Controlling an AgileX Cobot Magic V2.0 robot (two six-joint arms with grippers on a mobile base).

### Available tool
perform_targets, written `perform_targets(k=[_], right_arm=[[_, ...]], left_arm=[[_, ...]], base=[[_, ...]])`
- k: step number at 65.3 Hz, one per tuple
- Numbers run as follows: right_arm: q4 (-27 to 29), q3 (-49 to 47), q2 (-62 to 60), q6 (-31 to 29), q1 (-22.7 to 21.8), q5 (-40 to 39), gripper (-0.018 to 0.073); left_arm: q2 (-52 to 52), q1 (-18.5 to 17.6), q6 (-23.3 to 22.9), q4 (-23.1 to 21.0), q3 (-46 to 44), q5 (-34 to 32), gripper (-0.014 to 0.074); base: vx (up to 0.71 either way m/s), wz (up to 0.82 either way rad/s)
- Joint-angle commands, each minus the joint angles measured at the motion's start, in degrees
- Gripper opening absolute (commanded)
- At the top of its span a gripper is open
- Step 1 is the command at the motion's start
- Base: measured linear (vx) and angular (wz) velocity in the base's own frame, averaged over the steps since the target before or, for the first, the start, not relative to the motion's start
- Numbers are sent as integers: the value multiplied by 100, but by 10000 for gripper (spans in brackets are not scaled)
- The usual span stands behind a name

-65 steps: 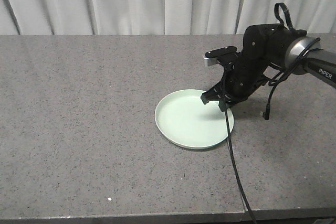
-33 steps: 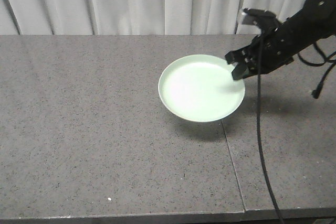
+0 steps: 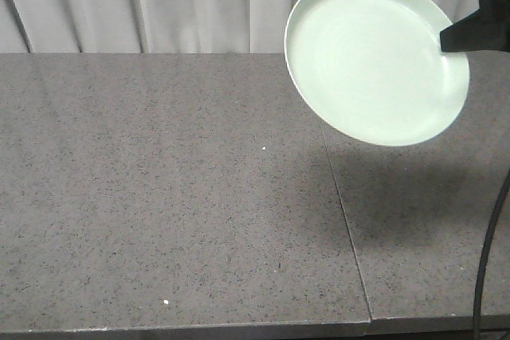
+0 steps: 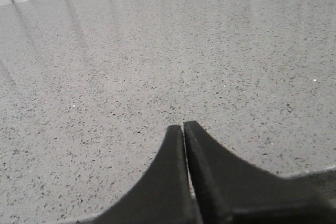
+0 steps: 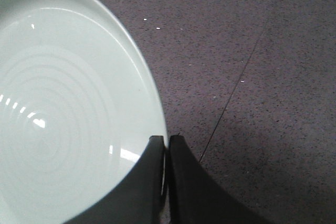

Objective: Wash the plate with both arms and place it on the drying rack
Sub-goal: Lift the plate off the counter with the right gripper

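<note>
Presently, the plate [image 3: 374,61] is off the tabletop [image 3: 159,197] and held in the air at the right side of the front view, above the rear part of the surface. It is tilted steeply. Its pale green face is turned toward the front, and its upper rim rises in front of the white curtain [image 3: 199,1].

The right pincer [image 5: 165,140] is clenched on the plate's right-hand edge. In the right wrist view its two black fingers [image 5: 142,187] stand close together with the rim nipped between them, one over the inner face and the other behind it. The concentric rings of the plate's face show plainly there, with small glints of light.

A dark shadow [image 3: 398,189] lies on the tabletop below the plate. A seam [image 3: 347,228] in the surface runs from that shadow to the front edge. A thin black cable [image 3: 484,276] hangs at the right margin.

The left pincer [image 4: 183,127] is clenched on nothing, its fingertips pressed together, and it hovers low over the speckled grey tabletop.
</note>
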Motion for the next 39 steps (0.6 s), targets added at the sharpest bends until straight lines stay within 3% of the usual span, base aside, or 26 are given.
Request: perform_targets(k=[1,13,39], right_arm=[[620,572,-765,-404,-184,-246,-1],[678,2009,-1904,-750,-231,-693,-1],[712,4912,-4490,-799,-231,-1336,-1]], left_arm=[[-34,-42,-21,-53,-187,-402,-6],[-34,-42,-21,-53,-187,-402,-6],[-34,-42,-21,-53,-187,-402,-6]], base=[[0,0],[0,0],[0,0]])
